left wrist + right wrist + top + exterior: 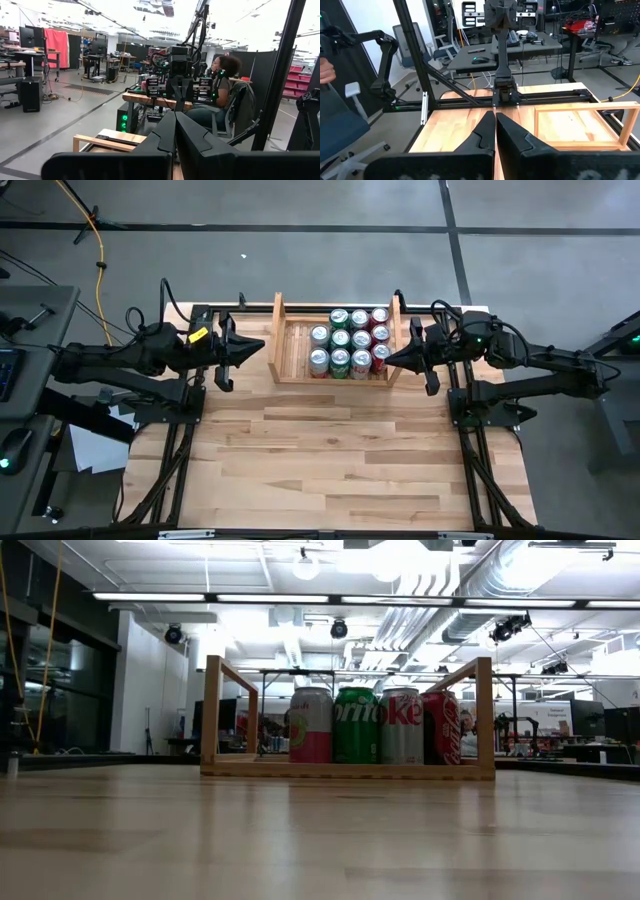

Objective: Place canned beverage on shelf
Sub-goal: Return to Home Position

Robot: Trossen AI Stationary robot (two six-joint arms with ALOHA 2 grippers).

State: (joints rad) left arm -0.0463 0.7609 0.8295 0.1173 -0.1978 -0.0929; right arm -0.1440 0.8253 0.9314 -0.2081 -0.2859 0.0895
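Note:
The shelf (290, 350) is a low pale wooden rack standing at the table's far middle. Several canned beverages (350, 343) stand upright on the right part of its slatted base; the left part is bare. In the low view, a pink, a green, a silver and a red can (375, 725) show between the side boards (212, 710). My left gripper (262, 346) hovers shut, left of the shelf and above the table, pointing level toward it. My right gripper (388, 360) hovers shut at the shelf's right side. In the wrist views, each gripper's fingers meet with nothing between them (175, 114) (495, 115).
The wooden tabletop (330, 460) stretches bare from the shelf to the near edge. Black frame rails run along the table's left and right sides. In the left wrist view a person (220, 85) sits beyond the table, behind my right arm (177, 65).

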